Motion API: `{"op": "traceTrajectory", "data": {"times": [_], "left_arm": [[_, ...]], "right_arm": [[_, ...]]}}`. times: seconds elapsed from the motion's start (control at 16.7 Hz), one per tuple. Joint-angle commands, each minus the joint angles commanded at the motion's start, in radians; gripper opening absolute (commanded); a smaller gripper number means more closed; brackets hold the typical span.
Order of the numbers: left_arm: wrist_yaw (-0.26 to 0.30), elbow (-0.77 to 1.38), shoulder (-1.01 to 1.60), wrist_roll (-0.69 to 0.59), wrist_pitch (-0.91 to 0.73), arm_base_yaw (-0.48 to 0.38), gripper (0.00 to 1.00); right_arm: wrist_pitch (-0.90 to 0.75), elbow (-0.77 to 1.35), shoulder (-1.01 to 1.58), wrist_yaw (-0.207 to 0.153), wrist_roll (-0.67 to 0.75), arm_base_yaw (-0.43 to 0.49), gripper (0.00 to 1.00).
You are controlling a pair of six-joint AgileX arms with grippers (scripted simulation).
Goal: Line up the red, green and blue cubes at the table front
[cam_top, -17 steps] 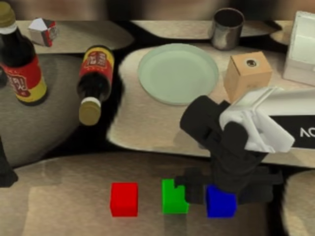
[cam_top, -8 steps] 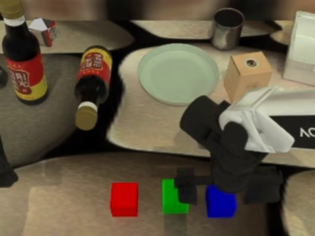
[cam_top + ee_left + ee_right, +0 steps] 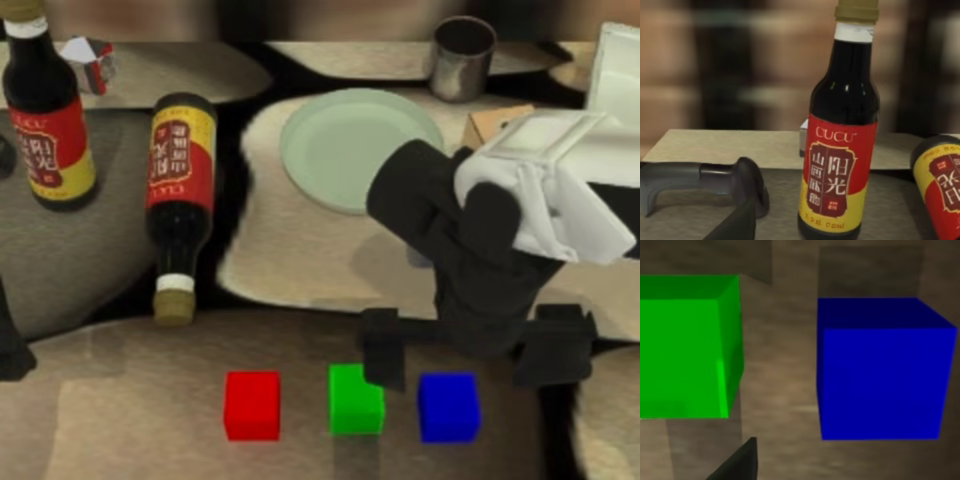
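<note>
Since before, your right pincer (image 3: 472,350) lifted, wide open and empty; the small matte blue cube (image 3: 449,407) sits just below it, beside green cube (image 3: 356,399) and red cube (image 3: 252,405).

Matte plain red cube (image 3: 252,404), green cube (image 3: 356,398), blue cube (image 3: 448,406); glossy dark glass bottle (image 3: 841,135); blurry stone-like tabletop (image 3: 130,420).

Red cube (image 3: 252,405), green cube (image 3: 356,398) and blue cube (image 3: 449,407) were plain and matte on the beige-brown, black-veined table front (image 3: 130,420). The plate (image 3: 345,150) was pale green; both dark bottles (image 3: 40,110) bore red-and-yellow labels.
</note>
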Motion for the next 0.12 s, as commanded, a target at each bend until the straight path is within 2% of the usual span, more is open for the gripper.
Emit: {"op": "traceTrajectory", "data": {"times": [0.12], "left_arm": [[0.0,0.0,0.0,0.0,0.0,0.0,1.0]], "right_arm": [[-0.031,0.023,-0.019,0.0,-0.003,0.0,1.0]]}}
